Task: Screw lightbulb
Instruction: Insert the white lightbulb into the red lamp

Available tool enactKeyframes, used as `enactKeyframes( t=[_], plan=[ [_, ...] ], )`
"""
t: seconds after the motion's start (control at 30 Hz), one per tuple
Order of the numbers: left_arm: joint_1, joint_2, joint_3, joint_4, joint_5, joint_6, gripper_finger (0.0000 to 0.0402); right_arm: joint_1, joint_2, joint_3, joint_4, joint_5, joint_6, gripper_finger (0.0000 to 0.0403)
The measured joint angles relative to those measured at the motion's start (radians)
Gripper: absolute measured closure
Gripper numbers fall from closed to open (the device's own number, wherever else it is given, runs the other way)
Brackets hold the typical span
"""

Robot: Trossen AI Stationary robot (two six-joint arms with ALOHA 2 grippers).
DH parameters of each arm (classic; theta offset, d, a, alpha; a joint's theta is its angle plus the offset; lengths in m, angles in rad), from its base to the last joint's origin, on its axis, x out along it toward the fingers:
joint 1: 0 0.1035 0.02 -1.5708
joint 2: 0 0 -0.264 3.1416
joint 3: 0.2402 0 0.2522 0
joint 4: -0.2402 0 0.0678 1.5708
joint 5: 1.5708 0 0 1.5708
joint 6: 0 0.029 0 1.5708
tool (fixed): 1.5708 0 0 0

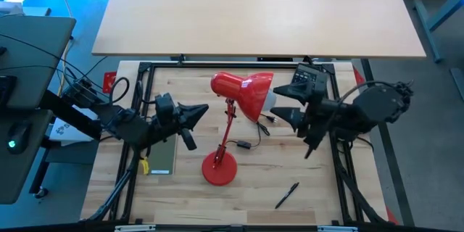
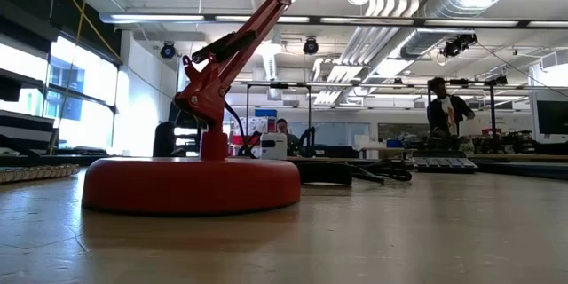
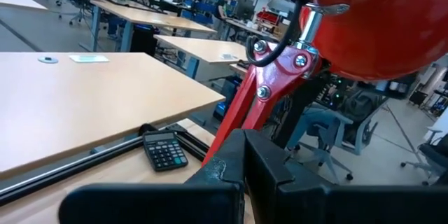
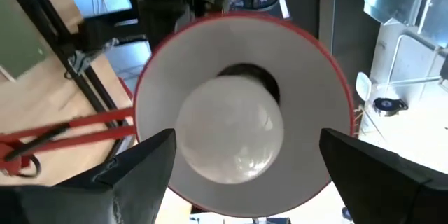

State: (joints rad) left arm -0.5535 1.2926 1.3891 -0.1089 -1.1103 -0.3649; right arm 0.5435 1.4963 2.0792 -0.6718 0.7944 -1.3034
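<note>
I am a two-armed robot at a wooden table (image 1: pixel 304 188), seen from overhead. A red desk lamp (image 1: pixel 239 90) stands near the table's centre, its round base (image 1: pixel 220 168) toward six o'clock and its shade tipped on its side with the mouth facing three o'clock. My right end effector (image 1: pixel 279 113) sits just at the mouth of the shade, at about three o'clock from it, with its two fingers spread wide apart and gripping nothing. Through my right wrist camera, the lightbulb (image 4: pixel 229 138) appears as a white rounded globe inside the white lining of the shade, its narrow end hidden in the dark socket behind it; my fingers (image 4: pixel 136 171) flank it on either side without touching. My left end effector (image 1: pixel 205 109) is at nine o'clock from the shade, fingers pressed together and empty, close beside the lamp's red arm. A black pen (image 1: pixel 287 195) lies on the table toward five o'clock. I judge that the bulb is already seated in the socket; whether it is fully tightened cannot be seen, so more turns may remain.
</note>
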Motion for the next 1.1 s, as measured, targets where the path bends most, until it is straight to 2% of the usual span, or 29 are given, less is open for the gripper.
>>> enactKeyframes(
  t=[0.27,0.6,1.1],
  plan=[
    [0.024,0.000,0.000,-0.004,0.000,0.000,0.0402,-0.033,0.024,0.000,0.000,-0.045,0.008,0.0055],
    [0.026,0.000,0.000,-0.006,0.011,0.009,0.0401,-0.062,0.062,0.000,0.064,-0.021,-0.084,0.0055],
    [0.026,0.000,0.000,-0.006,0.016,0.051,0.0401,-0.085,0.062,0.000,0.063,-0.019,-0.032,0.0055]
  ],
)
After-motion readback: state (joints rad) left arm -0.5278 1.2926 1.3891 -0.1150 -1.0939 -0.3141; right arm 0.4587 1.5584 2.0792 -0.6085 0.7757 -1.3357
